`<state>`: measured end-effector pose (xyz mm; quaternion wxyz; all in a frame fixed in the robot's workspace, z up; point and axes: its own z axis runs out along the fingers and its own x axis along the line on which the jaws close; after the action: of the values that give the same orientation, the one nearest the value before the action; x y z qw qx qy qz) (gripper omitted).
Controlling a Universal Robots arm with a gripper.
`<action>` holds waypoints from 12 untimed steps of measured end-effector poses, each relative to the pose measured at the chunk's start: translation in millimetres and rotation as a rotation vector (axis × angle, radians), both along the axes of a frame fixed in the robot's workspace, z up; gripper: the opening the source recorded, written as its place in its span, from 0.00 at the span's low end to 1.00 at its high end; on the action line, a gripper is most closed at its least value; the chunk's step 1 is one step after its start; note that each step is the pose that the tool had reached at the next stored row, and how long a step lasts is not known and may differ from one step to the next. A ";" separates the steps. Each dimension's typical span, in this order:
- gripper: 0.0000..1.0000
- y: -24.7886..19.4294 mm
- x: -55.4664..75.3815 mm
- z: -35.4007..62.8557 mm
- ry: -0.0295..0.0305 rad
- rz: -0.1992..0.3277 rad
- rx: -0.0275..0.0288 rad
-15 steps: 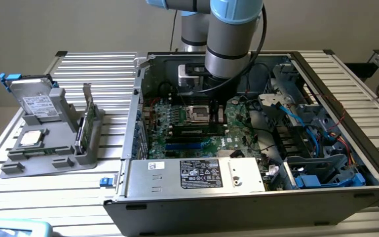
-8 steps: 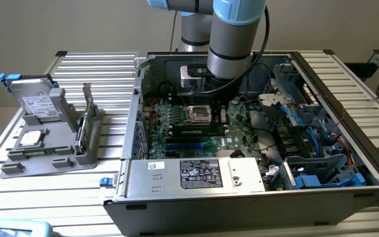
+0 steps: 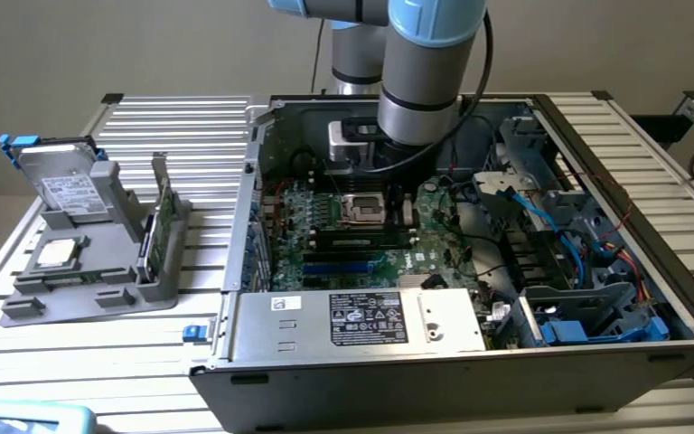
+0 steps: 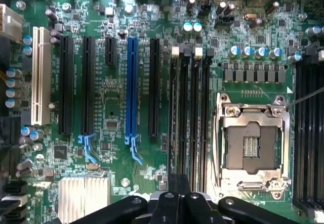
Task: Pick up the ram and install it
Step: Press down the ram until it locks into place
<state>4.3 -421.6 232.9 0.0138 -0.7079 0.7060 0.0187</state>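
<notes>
My gripper [image 4: 178,191] hangs inside the open computer case [image 3: 636,353], low over the green motherboard [image 4: 114,97]. Its black fingers are shut together and I see nothing between them. The fingertips sit over the near end of the black memory slots [image 4: 190,113], beside the empty CPU socket [image 4: 251,145]. In the exterior view the gripper [image 3: 365,165] is mostly covered by the arm's wrist. What looks like the ram [image 3: 147,246], a thin green board, stands on edge in the grey holder [image 3: 82,294] outside the case at the exterior view's left, far from the gripper.
A broader green card with a grey metal edge [image 3: 163,190] stands in the same holder, with a hard drive [image 3: 68,185] and a CPU chip [image 3: 58,253]. The power supply [image 3: 360,318], blue cables [image 3: 564,235] and case walls crowd the motherboard.
</notes>
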 end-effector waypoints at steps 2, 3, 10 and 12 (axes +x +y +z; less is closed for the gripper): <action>0.11 -0.3 -4.3 4.0 -0.0014 0.001 0.0004; 0.11 -0.4 -6.9 5.0 -0.0027 0.001 0.0003; 0.11 -0.5 -33.0 5.8 -0.0187 0.001 0.0003; 0.11 -0.5 -40.1 5.8 -0.0227 0.001 0.0002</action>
<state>-35.8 -422.1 238.7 0.0218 -0.7083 0.7055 0.0108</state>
